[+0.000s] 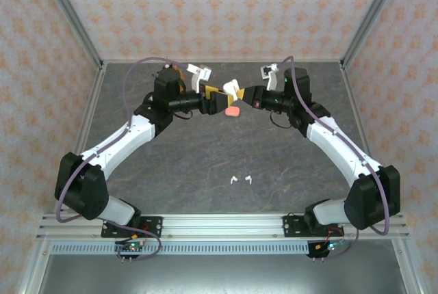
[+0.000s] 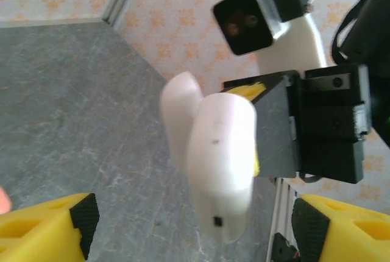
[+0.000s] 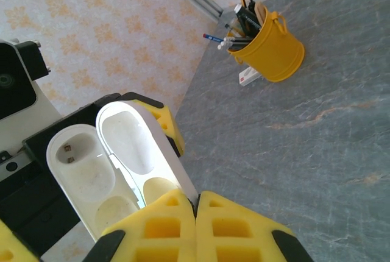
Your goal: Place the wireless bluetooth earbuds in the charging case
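Two white earbuds (image 1: pixel 248 179) lay on the table (image 1: pixel 205 150) near the arm bases, well apart from the open white charging case (image 3: pixel 116 152). The right gripper (image 3: pixel 196 213) pinched shut on the case's edge; the left gripper (image 2: pixel 195 216) gaped wide around it, holding nothing. Print on the box (image 3: pixel 248 78) by the yellow pen cup (image 3: pixel 271 46) was too small to read.

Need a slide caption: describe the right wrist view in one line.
Right gripper pinches the open white charging case, wells empty, above the grey table; yellow pen bucket beyond.
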Controlling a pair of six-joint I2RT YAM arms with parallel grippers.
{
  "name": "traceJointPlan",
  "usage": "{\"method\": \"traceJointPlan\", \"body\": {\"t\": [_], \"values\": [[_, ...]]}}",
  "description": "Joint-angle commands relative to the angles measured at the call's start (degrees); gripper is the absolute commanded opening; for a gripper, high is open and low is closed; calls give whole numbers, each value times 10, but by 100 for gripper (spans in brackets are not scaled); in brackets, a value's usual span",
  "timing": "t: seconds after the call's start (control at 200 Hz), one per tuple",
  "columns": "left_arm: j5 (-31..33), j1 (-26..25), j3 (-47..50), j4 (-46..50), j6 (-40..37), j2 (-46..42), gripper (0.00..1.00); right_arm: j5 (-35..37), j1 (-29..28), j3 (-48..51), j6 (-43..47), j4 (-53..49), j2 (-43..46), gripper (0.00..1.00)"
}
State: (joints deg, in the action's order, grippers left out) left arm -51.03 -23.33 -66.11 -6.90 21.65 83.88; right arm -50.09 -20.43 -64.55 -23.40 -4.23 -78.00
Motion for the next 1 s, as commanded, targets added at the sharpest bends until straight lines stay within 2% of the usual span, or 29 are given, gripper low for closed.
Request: {"method": "traceJointPlan", "body": {"t": [0.0, 0.145, 0.28, 0.425, 0.641, 0.831, 0.996], "values": [[6, 31, -56, 93, -59, -25, 92, 31, 0, -52, 68, -67, -22, 0], [-40, 67, -171, 255, -141, 20, 100, 34, 0, -137, 184, -185, -79, 0], [-78, 75, -326, 465, -247, 106, 100, 14, 1, -207, 290, -284, -123, 0], [-127, 84, -431, 601, -321, 180, 100, -7, 1, -256, 342, -347, -152, 0], [-170, 90, -431, 626, -341, 227, 99, -23, 1, -265, 354, -368, -164, 0], [-230, 90, -425, 645, -367, 252, 87, -43, 2, -248, 335, -345, -170, 0], [-239, 84, -417, 650, -378, 274, 83, -53, 2, -251, 323, -334, -188, 0]]}}
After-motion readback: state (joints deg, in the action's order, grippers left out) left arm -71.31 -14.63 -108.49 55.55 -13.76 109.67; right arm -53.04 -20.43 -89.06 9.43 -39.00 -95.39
